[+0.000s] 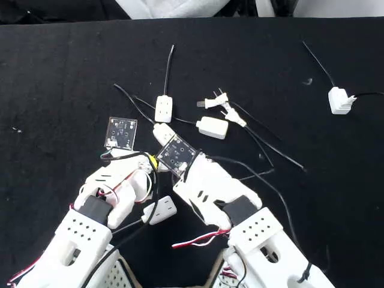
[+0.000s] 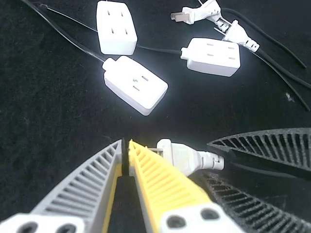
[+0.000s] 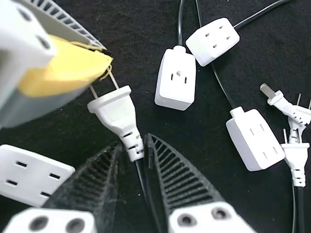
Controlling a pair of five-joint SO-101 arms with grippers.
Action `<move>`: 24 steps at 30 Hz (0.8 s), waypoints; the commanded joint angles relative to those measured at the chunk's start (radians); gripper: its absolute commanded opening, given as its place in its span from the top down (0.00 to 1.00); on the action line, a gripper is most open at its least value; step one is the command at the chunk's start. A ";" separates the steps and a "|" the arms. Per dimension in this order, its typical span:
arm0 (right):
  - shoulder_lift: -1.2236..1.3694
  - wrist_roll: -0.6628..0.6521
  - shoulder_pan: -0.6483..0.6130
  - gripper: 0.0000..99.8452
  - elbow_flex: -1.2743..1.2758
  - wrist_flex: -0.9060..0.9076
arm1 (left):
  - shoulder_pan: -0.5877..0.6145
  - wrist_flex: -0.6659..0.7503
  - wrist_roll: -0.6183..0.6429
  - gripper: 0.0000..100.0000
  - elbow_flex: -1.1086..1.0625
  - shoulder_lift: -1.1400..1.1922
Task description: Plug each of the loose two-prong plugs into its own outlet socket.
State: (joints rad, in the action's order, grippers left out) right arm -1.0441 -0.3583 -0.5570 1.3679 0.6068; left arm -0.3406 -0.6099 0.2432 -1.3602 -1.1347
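My right gripper (image 3: 133, 142) is shut on the cord end of a white two-prong plug (image 3: 114, 109). The plug's prongs point at the yellow fingertip of my left gripper (image 2: 125, 143), which is shut with nothing between its fingers. That same plug (image 2: 181, 155) lies against the outer side of the yellow finger. Just beyond it sits a white outlet socket (image 2: 136, 85), with two more sockets (image 2: 115, 28) (image 2: 212, 56) farther off. Three loose plugs (image 2: 199, 12) (image 2: 238, 34) lie by the right-hand one. In the high view both grippers meet near the yellow fingertip (image 1: 152, 161).
A fourth white socket (image 1: 162, 210) lies between the two arms, close to the front. A white adapter (image 1: 340, 100) sits far right. Thin black cords (image 1: 264, 147) run across the black table (image 1: 60, 78) around the sockets and plugs.
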 commanded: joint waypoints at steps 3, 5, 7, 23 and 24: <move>-0.024 0.017 -0.008 0.99 -0.065 -0.018 | -0.004 0.003 -0.003 0.97 0.005 -0.009; -0.031 0.017 -0.008 0.99 -0.067 -0.018 | -0.004 0.003 -0.003 0.97 0.002 -0.009; -0.065 0.017 -0.006 0.99 -0.064 -0.015 | -0.004 0.005 -0.003 0.97 -0.004 -0.009; -0.288 0.011 -0.008 0.99 -0.013 0.091 | 0.001 -0.005 -0.003 0.97 0.028 -0.009; -0.283 0.009 -0.006 0.99 -0.013 0.091 | 0.005 -0.005 -0.003 0.97 0.028 -0.009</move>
State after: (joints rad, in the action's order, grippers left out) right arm -1.3080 -0.3491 -0.5524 1.3663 0.7020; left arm -0.3452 -0.6160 0.2432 -1.3694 -1.1316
